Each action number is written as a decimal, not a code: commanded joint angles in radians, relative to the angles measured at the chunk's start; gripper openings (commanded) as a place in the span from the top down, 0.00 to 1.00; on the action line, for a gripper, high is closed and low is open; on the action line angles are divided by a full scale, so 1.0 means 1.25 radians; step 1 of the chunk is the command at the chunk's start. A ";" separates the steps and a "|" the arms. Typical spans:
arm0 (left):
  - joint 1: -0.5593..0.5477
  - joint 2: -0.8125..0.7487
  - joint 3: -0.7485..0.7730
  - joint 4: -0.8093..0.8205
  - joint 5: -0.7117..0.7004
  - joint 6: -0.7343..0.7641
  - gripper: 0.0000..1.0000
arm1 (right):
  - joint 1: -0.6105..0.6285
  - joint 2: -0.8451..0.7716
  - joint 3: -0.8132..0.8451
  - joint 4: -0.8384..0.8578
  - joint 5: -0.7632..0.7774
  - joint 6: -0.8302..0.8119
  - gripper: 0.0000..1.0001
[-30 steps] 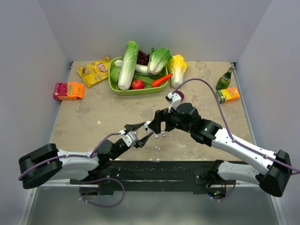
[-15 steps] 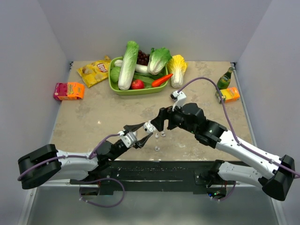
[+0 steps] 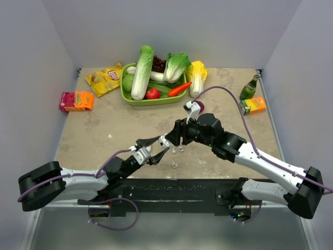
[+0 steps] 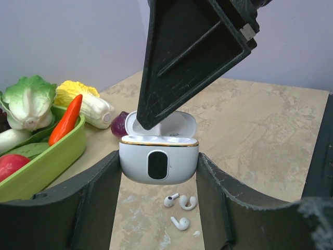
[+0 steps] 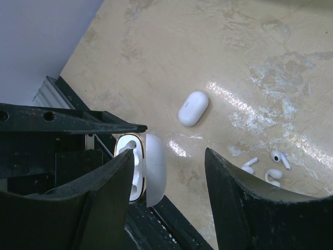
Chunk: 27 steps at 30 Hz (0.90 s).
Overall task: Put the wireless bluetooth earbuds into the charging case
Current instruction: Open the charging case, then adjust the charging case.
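Within left hand, charging case clamped, lid partly hidden by part-open right hand, earbuds below

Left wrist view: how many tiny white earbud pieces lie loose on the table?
3. One tiny glossy white earbud piece lies below the white rounded charging case, a second just right of it, a third nearer the camera. Others may hide inside the case.

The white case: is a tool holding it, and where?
Yes. The left tool grips the case by the two sides of its lower half. The right tool is open, gripping nothing.
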 commanded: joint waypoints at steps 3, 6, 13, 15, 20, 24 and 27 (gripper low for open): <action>-0.007 -0.015 -0.010 0.087 -0.003 0.014 1.00 | -0.003 0.009 0.002 0.045 -0.024 0.009 0.43; -0.007 -0.013 -0.010 0.092 -0.005 0.014 1.00 | -0.003 0.018 0.001 0.046 -0.025 0.008 0.47; -0.007 -0.008 -0.016 0.102 -0.008 0.013 1.00 | -0.003 0.023 -0.001 0.046 -0.019 0.005 0.58; -0.007 -0.006 -0.017 0.108 -0.008 0.011 1.00 | -0.003 0.026 0.002 0.042 -0.019 -0.001 0.62; -0.008 0.009 -0.022 0.129 -0.022 0.006 1.00 | -0.004 0.036 0.012 0.032 -0.018 -0.016 0.65; -0.007 0.017 -0.023 0.148 -0.023 0.008 1.00 | -0.003 0.049 0.017 0.027 -0.029 -0.023 0.66; -0.008 0.020 -0.025 0.156 -0.022 0.009 1.00 | -0.003 0.051 0.015 0.021 -0.033 -0.024 0.62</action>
